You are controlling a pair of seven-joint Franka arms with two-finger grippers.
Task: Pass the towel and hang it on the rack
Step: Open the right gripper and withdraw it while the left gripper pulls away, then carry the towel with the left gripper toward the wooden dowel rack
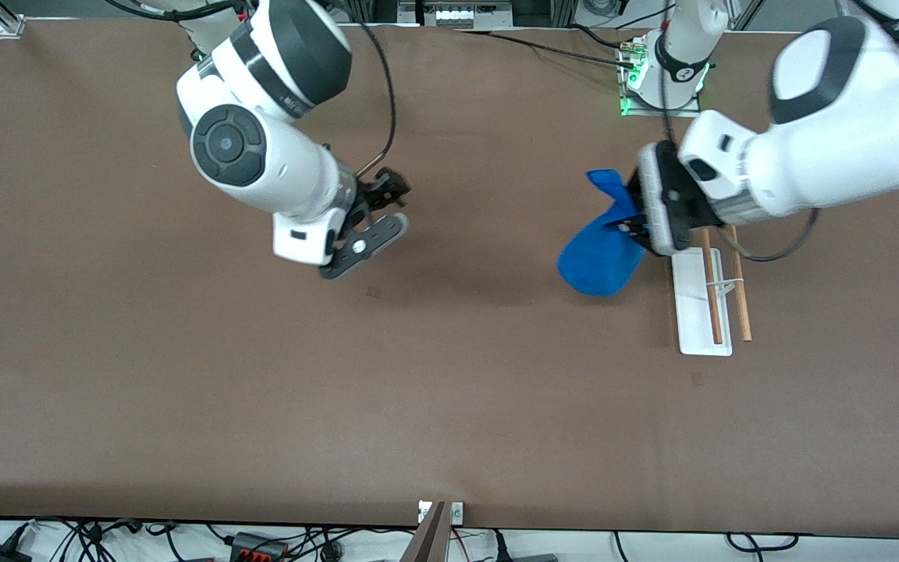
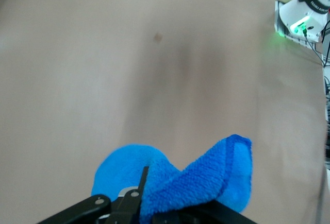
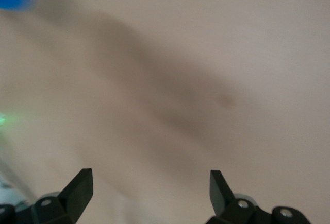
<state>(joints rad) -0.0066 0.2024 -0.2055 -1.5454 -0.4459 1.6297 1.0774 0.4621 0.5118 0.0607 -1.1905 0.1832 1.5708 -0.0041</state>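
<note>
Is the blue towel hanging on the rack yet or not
Not yet. The left claw holds the towel bunched in the air beside the rack, whose rods are bare. The right claw waits open.

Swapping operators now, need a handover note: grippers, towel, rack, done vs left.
Left gripper: shut on the towel, held in the air beside the rack; the cloth hangs bunched from it.
Right gripper: open, holding nothing, over bare table toward the right arm's end.
Rack: standing on the table toward the left arm's end, both rods bare.
Done: towel is in the left gripper.
Left: drape the towel over the rods and let go.
</note>
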